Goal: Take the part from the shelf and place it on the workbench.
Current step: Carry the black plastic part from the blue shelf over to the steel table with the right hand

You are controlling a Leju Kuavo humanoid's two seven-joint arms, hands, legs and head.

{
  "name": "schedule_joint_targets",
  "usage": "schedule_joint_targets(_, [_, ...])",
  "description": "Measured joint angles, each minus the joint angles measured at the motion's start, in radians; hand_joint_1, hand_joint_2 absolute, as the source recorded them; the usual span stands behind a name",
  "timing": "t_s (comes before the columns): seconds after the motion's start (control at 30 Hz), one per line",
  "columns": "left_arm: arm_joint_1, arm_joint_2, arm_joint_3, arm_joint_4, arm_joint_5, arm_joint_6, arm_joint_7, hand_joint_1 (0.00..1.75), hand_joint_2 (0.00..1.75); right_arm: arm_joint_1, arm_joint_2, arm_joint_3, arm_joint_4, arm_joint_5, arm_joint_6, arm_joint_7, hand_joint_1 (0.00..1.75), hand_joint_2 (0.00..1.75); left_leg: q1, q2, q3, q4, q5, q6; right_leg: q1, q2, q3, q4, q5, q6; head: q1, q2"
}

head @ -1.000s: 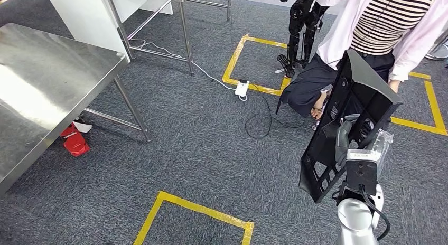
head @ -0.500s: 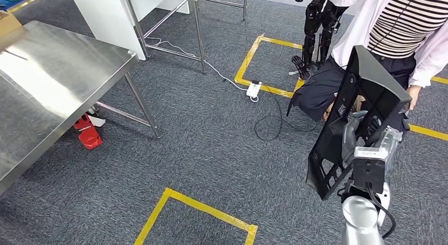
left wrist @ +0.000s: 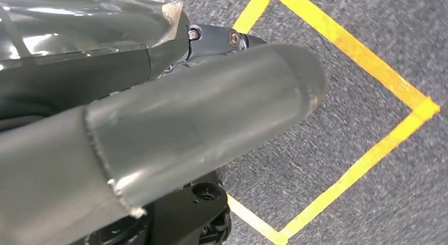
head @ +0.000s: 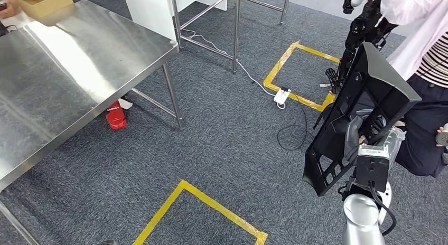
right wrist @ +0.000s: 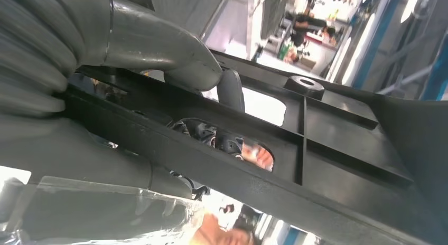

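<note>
Across the upper left of the head view lies the stainless steel surface [head: 68,71], smooth, bright and flat on thin steel legs, with grey carpet [head: 222,150] and yellow tape squares [head: 211,203] below it. At the right edge, well apart from that surface, my right hand [head: 355,137] grips the black plastic part [head: 364,118], a large ribbed panel with cut-outs, held nearly upright. From the right wrist view, my thumb [right wrist: 169,60] lies over one rib, fingers in view along the lower edge. I judge it stiff and light for its size but awkwardly broad, likely to swing; a rib beside a cut-out gives the firmest hold. My left hand [left wrist: 158,129] hangs over the carpet; whether it is clenched I cannot tell. A person [head: 422,71] crouches just beyond the part.
</note>
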Motion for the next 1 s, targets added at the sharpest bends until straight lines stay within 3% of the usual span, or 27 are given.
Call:
schedule_joint_targets(0.03, [0.0, 0.0, 0.001, 0.0, -0.002, 0.0, 0.0, 0.0, 0.0, 0.0, -0.001, 0.0, 0.002, -0.002, -0.002, 0.0, 1.75, 1.75, 0.0, -0.012, 0.0, 0.001, 0.0, 0.0, -0.001, 0.001, -0.008, 0.008, 0.006, 0.006, 0.0, 0.0])
schedule_joint_targets(0.07, [0.0, 0.0, 0.001, 0.0, -0.003, -0.001, -0.001, 0.0, 0.0, 0.0, -0.001, 0.0, 0.003, -0.004, -0.004, 0.0, 1.75, 1.75, 0.001, -0.024, 0.0, 0.003, -0.001, -0.001, -0.003, 0.003, 0.005, -0.024, 0.027, 0.016, 0.0, 0.0])
schedule_joint_targets(0.13, [-0.001, 0.0, 0.002, 0.0, -0.009, -0.001, -0.003, 0.0, 0.0, 0.0, -0.003, 0.0, 0.004, -0.008, -0.009, -0.001, 1.75, 1.75, 0.001, -0.046, -0.001, 0.011, -0.005, -0.008, -0.011, 0.025, 0.062, -0.156, 0.083, 0.033, 0.001, 0.0])
schedule_joint_targets(0.2, [-0.002, 0.001, 0.002, 0.0, -0.015, -0.001, -0.003, 0.0, 0.0, -0.001, -0.005, 0.0, 0.004, -0.012, -0.016, -0.002, 1.75, 1.75, -0.001, -0.065, -0.008, 0.02, -0.008, -0.018, -0.015, 0.046, 0.103, -0.243, 0.112, 0.032, 0.002, 0.0])
schedule_joint_targets(0.3, [-0.002, 0.005, 0.002, 0.0, -0.025, 0.0, -0.003, 0.0, 0.0, 0.001, -0.006, -0.001, 0.004, -0.016, -0.026, -0.007, 1.75, 1.75, 0.001, -0.079, -0.016, 0.022, -0.007, -0.031, -0.014, 0.034, 0.11, -0.253, 0.117, 0.015, 0.002, 0.0])
schedule_joint_targets(0.37, [-0.005, 0.006, 0.002, 0.0, -0.03, 0.0, -0.001, 0.0, 0.0, 0.0, -0.006, -0.001, 0.004, -0.02, -0.032, -0.011, 1.75, 1.75, 0.003, -0.047, -0.033, 0.058, -0.032, -0.04, -0.016, 0.02, 0.113, -0.256, 0.119, 0.001, -0.003, 0.0])
schedule_joint_targets(0.43, [-0.011, 0.006, 0.002, 0.0, -0.032, 0.0, 0.0, 0.0, 0.0, 0.0, -0.007, -0.003, 0.005, -0.025, -0.039, -0.015, 1.75, 1.75, 0.004, 0.001, -0.086, 0.17, -0.091, -0.049, -0.013, 0.004, 0.115, -0.257, 0.118, -0.011, -0.01, 0.0])
schedule_joint_targets(0.5, [-0.015, 0.006, 0.002, 0.0, -0.035, 0.001, 0.003, 0.0, 0.0, -0.001, -0.009, -0.004, 0.009, -0.028, -0.043, -0.018, 1.75, 1.75, 0.007, 0.019, -0.147, 0.29, -0.135, -0.053, -0.009, -0.013, 0.115, -0.257, 0.116, -0.015, -0.012, 0.0])
schedule_joint_targets(0.53, [-0.016, 0.006, 0.002, 0.0, -0.036, 0.001, 0.004, 0.0, 0.0, -0.001, -0.01, -0.004, 0.012, -0.029, -0.044, -0.019, 1.75, 1.75, 0.008, 0.022, -0.157, 0.308, -0.132, -0.053, -0.007, -0.022, 0.116, -0.257, 0.115, -0.016, -0.012, 0.0])
schedule_joint_targets(0.57, [-0.017, 0.005, 0.002, 0.0, -0.038, 0.001, 0.004, 0.0, 0.0, -0.002, -0.01, -0.004, 0.015, -0.03, -0.045, -0.019, 1.75, 1.75, 0.008, 0.025, -0.148, 0.287, -0.111, -0.051, -0.006, -0.03, 0.117, -0.257, 0.114, -0.017, -0.012, 0.0])
schedule_joint_targets(0.6, [-0.018, 0.005, 0.002, 0.0, -0.039, 0.002, 0.005, 0.0, 0.0, -0.003, -0.011, -0.004, 0.018, -0.03, -0.046, -0.02, 1.75, 1.75, 0.008, 0.032, -0.12, 0.23, -0.078, -0.047, -0.005, -0.038, 0.119, -0.257, 0.113, -0.018, -0.012, 0.0])
schedule_joint_targets(0.67, [-0.026, 0.005, 0.002, 0.0, -0.041, 0.003, 0.006, 0.0, 0.0, -0.006, -0.011, -0.004, 0.021, -0.03, -0.049, -0.023, 1.75, 1.75, 0.0, 0.069, -0.051, 0.093, -0.025, -0.034, 0.0, -0.054, 0.121, -0.256, 0.11, -0.017, -0.012, 0.0])
schedule_joint_targets(0.73, [-0.034, 0.004, 0.002, -0.001, -0.045, 0.004, 0.007, 0.0, 0.0, -0.008, -0.012, -0.005, 0.021, -0.028, -0.054, -0.026, 1.75, 1.75, -0.009, 0.088, -0.023, 0.032, -0.014, -0.025, 0.006, -0.069, 0.122, -0.257, 0.107, -0.011, -0.011, 0.0])
schedule_joint_targets(0.8, [-0.036, 0.002, 0.002, -0.001, -0.048, 0.004, 0.009, 0.0, 0.0, -0.008, -0.012, -0.005, 0.02, -0.023, -0.057, -0.026, 1.75, 1.75, -0.01, 0.068, -0.022, 0.025, -0.012, -0.017, 0.009, -0.083, 0.124, -0.258, 0.103, -0.003, -0.011, 0.0])
schedule_joint_targets(0.83, [-0.036, 0.0, 0.002, -0.001, -0.049, 0.004, 0.009, 0.0, 0.0, -0.007, -0.012, -0.005, 0.019, -0.02, -0.058, -0.025, 1.75, 1.75, -0.009, 0.059, -0.018, 0.018, -0.008, -0.013, 0.009, -0.078, 0.123, -0.253, 0.098, 0.002, -0.01, 0.0])
schedule_joint_targets(0.9, [-0.037, -0.004, 0.002, -0.001, -0.05, 0.004, 0.01, 0.0, 0.0, -0.007, -0.014, -0.005, 0.017, -0.013, -0.058, -0.02, 1.75, 1.75, -0.002, 0.041, -0.008, 0.006, 0.0, -0.002, 0.007, -0.04, 0.099, -0.195, 0.067, 0.004, -0.008, 0.0])
schedule_joint_targets(0.93, [-0.037, -0.006, 0.002, -0.001, -0.05, 0.004, 0.01, 0.0, 0.0, -0.006, -0.016, -0.006, 0.017, -0.012, -0.057, -0.018, 1.75, 1.75, -0.001, 0.031, -0.007, 0.005, 0.001, 0.0, 0.004, -0.018, 0.071, -0.135, 0.041, 0.002, -0.006, 0.0])
schedule_joint_targets(1.0, [-0.036, -0.007, 0.002, -0.001, -0.05, 0.005, 0.01, 0.0, 0.0, -0.005, -0.019, -0.008, 0.018, -0.012, -0.055, -0.014, 1.75, 1.75, 0.0, 0.009, -0.007, 0.005, 0.001, 0.003, 0.002, 0.001, 0.005, -0.005, -0.009, 0.001, -0.004, 0.0])
